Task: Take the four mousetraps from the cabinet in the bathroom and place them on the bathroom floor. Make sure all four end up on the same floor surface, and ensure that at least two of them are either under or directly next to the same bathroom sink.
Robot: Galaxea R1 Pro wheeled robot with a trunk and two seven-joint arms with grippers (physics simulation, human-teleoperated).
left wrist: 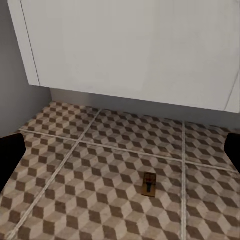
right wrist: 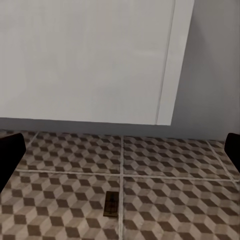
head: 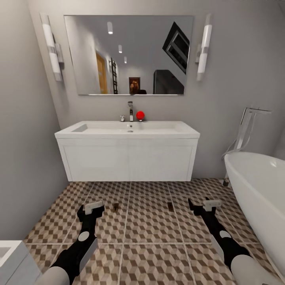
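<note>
Two small dark-brown mousetraps lie flat on the cube-patterned bathroom floor (head: 150,221) in front of the white sink vanity (head: 128,158). One mousetrap (head: 116,207) rests just right of my left gripper (head: 94,208); it also appears on the tiles as a mousetrap (left wrist: 149,184) in the left wrist view. The other mousetrap (head: 170,206) lies left of my right gripper (head: 206,206) and appears as a mousetrap (right wrist: 111,203) in the right wrist view. Both grippers hover high above the tiles, open, with nothing between their fingers. The cabinet is out of view.
The sink (head: 127,128) carries a chrome tap (head: 130,111) and a red ball (head: 140,115), under a wall mirror (head: 128,55). A white oval bathtub (head: 259,194) stands at the right. A low white unit (head: 12,261) sits at the lower left corner.
</note>
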